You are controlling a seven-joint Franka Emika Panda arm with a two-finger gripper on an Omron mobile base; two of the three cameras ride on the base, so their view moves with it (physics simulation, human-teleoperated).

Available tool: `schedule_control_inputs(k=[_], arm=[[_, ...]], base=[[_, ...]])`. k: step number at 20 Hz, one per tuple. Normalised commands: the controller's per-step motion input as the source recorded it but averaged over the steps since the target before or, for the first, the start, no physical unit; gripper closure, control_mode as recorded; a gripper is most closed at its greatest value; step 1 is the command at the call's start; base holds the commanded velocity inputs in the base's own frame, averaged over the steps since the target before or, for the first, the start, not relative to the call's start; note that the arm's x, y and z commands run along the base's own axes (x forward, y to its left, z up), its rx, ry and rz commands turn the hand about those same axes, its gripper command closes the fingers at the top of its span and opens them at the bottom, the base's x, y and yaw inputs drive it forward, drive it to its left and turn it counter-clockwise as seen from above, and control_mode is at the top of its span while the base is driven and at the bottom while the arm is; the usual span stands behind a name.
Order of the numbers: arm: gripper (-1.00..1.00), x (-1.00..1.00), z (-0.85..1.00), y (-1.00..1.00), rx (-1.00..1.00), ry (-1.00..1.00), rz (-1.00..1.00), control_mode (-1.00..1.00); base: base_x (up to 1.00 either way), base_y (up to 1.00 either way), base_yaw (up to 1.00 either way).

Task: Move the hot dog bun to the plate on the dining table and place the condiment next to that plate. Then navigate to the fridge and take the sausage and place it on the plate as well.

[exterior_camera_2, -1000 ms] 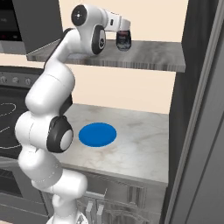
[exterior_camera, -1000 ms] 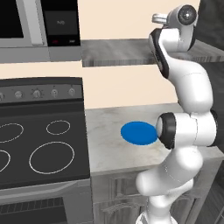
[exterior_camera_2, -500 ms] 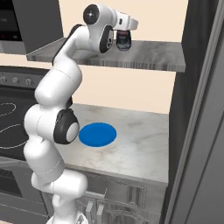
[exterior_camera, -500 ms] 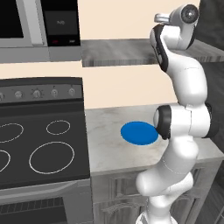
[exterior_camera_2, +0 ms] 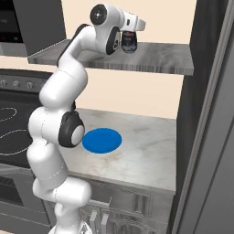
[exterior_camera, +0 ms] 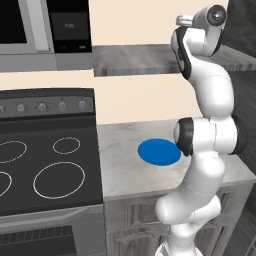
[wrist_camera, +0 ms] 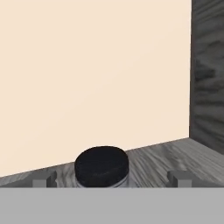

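Observation:
The condiment (exterior_camera_2: 129, 43), a small jar with a dark cap and a greyish clear body, stands upright on a high grey wood shelf (exterior_camera_2: 155, 57). My gripper (exterior_camera_2: 129, 38) is raised to that shelf and open, its fingers either side of the jar. In the hand view the jar's black cap (wrist_camera: 101, 166) sits between the two fingertips (wrist_camera: 45, 180), left of centre, with a gap on each side. The hot dog bun, the plate, the dining table and the sausage are out of view.
A flat bright blue disc (exterior_camera: 159, 151) lies on the marble counter (exterior_camera_2: 137, 160) below the shelf. A black stove (exterior_camera: 45, 170) and a microwave (exterior_camera: 40, 30) are to the left. A tall dark grey wall (exterior_camera_2: 210, 114) closes the right side and the shelf's end (wrist_camera: 208, 78).
The hand has moved along the shelf toward the jar and now straddles it. The jar has not moved and the jaws have stayed wide.

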Motion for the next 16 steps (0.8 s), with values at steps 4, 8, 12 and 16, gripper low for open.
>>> schedule_control_inputs(k=[4,8,12,16], arm=[[-1.00,0.18,-0.14,0.00,0.00,0.00,0.02,-1.00],[-1.00,0.18,-0.06,0.00,0.00,0.00,0.02,-1.00],[-1.00,0.16,0.00,-0.05,0.00,0.00,0.04,-1.00],[-1.00,0.18,0.00,-0.01,0.00,0.00,0.04,-1.00]], base=[[0.00,0.00,0.00],[0.00,0.00,0.00],[0.00,0.00,0.00],[0.00,0.00,0.00]])
